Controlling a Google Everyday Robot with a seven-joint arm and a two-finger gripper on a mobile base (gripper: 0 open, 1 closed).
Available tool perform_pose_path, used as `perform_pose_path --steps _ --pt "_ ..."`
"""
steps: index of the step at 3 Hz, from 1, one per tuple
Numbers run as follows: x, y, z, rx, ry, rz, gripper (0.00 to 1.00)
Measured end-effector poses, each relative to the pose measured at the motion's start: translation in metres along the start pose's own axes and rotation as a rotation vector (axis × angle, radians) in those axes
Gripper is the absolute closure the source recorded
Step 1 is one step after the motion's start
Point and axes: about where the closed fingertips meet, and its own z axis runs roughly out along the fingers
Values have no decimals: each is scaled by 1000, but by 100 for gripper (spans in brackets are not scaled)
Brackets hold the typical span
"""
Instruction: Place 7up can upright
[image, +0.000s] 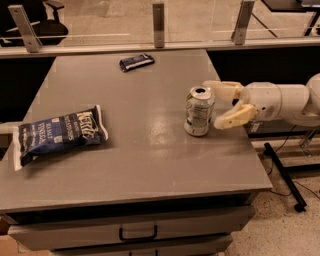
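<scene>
- Silvery-white, dented aluminium 7up can (199, 111) with green lettering stands upright on the grey flat-topped table (150, 150). It sits in the table's right half, near the right edge, with its silver top facing up.
- We find the cream-coloured two-finger gripper (214, 104) just beside the can on its right, reaching in on a white arm. Its fingers (232, 117) are spread apart, one toward the far side of the can and one toward the near side. Neither is clamped on it. We cannot tell whether the far fingertip touches the rim.
- Risk one: a fingertip clips the can on withdrawal. The fingers bracket the can closely, and any sideways or leftward drift would push a light can over. We judge a straight retreat to the right, fingers wide, to be the safe course.
- Risk two: the can rocks once free. Its wall is dented, so we judge that it may not stand steadily.
- Risk three: a tipped can rolls. It stands near the right edge and could go off the table.
- We note the blue crinkled chip bag (60, 132) at the left and the small dark flat wrapper (136, 61) at the far side. Both lie well apart from the can and pose no hazard.
</scene>
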Motion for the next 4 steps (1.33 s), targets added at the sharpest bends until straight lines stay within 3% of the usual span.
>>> perform_pose_path --steps 2,3,4 --pt "22 -41 -69 53 94 -3 0" --pt "-29 -58 -132 238 151 -103 0" --pt "-126 -45 -199 527 209 -228 0"
